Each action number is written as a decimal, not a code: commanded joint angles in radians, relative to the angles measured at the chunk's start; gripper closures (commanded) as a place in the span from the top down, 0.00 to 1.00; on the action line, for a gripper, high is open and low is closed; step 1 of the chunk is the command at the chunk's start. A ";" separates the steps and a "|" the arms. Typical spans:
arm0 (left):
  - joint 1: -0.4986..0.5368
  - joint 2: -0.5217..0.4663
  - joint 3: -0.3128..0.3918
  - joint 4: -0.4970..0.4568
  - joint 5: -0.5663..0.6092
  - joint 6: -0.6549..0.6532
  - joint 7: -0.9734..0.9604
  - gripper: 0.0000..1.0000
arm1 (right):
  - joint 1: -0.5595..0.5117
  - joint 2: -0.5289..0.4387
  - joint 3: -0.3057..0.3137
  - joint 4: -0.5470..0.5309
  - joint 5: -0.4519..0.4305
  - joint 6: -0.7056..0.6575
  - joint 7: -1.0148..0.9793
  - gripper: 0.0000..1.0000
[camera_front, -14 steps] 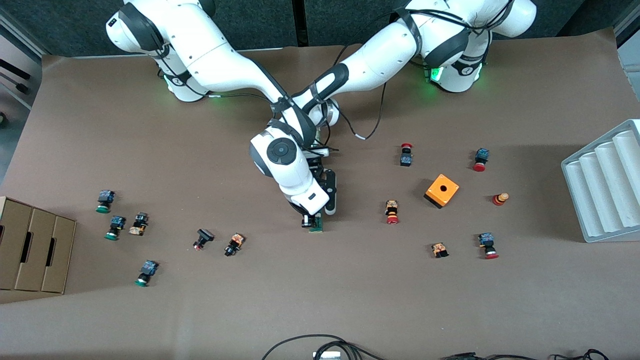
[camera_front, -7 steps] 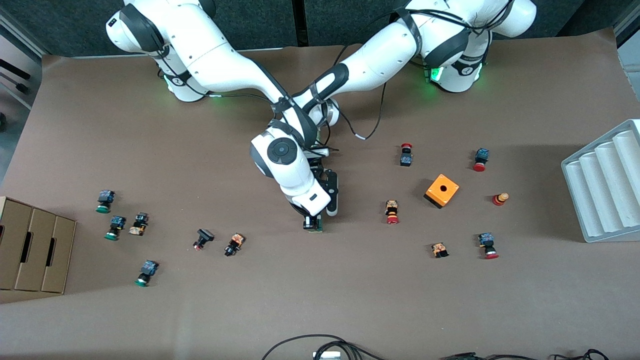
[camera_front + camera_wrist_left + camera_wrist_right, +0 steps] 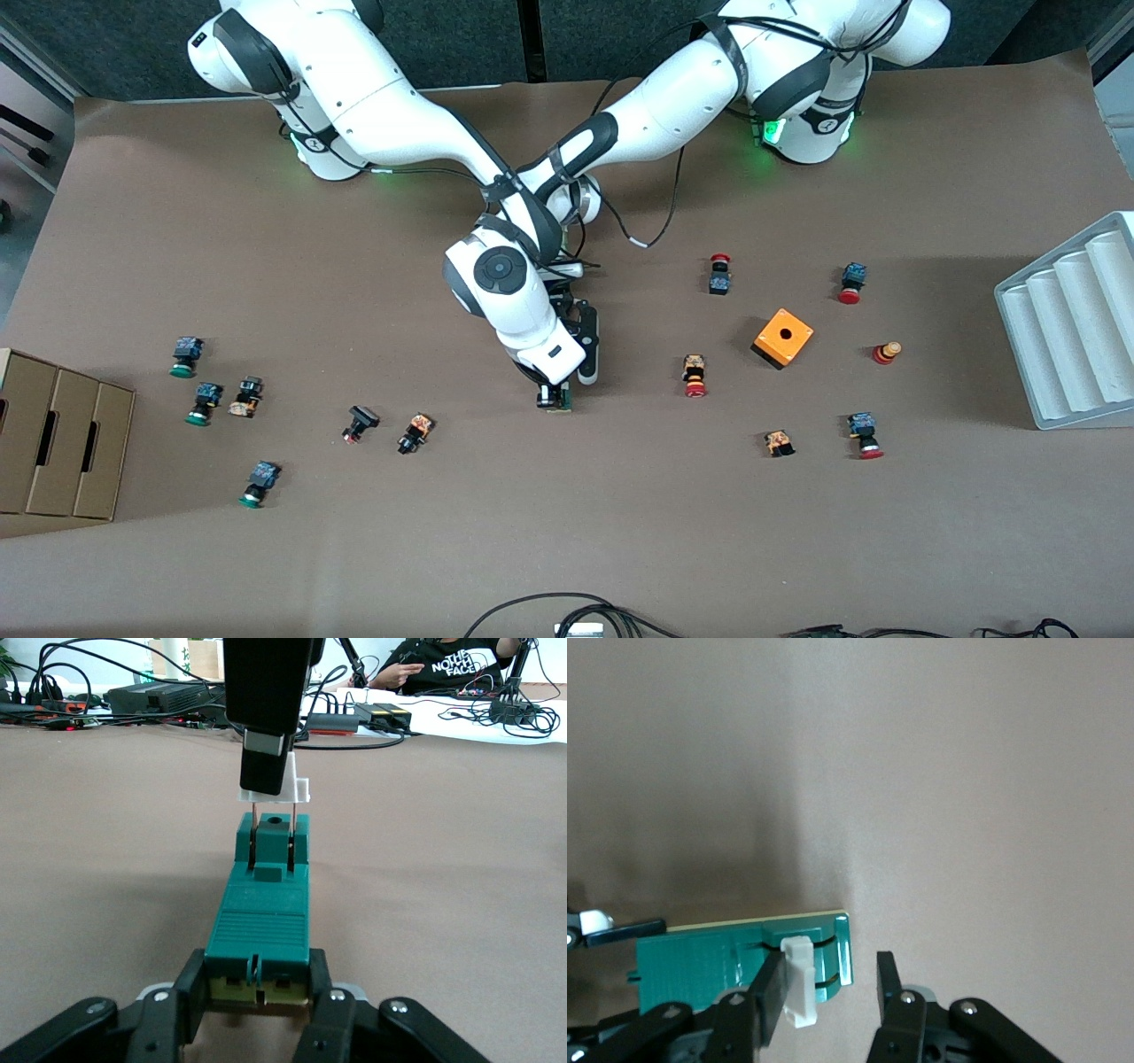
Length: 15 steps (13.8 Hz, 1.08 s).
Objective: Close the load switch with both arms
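At table centre both arms cross over the load switch (image 3: 557, 399) — left gripper (image 3: 259, 992) clamped on its green body, right gripper (image 3: 830, 988) with one finger against its white handle (image 3: 275, 790), raised w/ pins showing.

A brown paper-covered worktop (image 3: 620, 532) filled the scene, lit evenly from above. Dark panels (image 3: 461, 40) closed it off along the arms' bases. A cardboard box (image 3: 53, 443) sat at the right arm's end, a white ridged tray (image 3: 1076, 328) at the left arm's end. Black cables (image 3: 567, 611) trailed at the edge nearest the front camera.
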 commanded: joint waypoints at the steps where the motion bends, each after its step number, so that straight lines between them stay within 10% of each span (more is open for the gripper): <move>1: -0.002 -0.005 0.009 0.000 -0.006 -0.001 -0.009 0.22 | -0.010 0.036 -0.015 0.035 -0.032 0.025 -0.001 0.48; 15: -0.001 -0.005 0.009 0.000 -0.006 -0.001 -0.009 0.22 | -0.002 0.079 -0.036 0.096 -0.029 0.035 0.001 0.48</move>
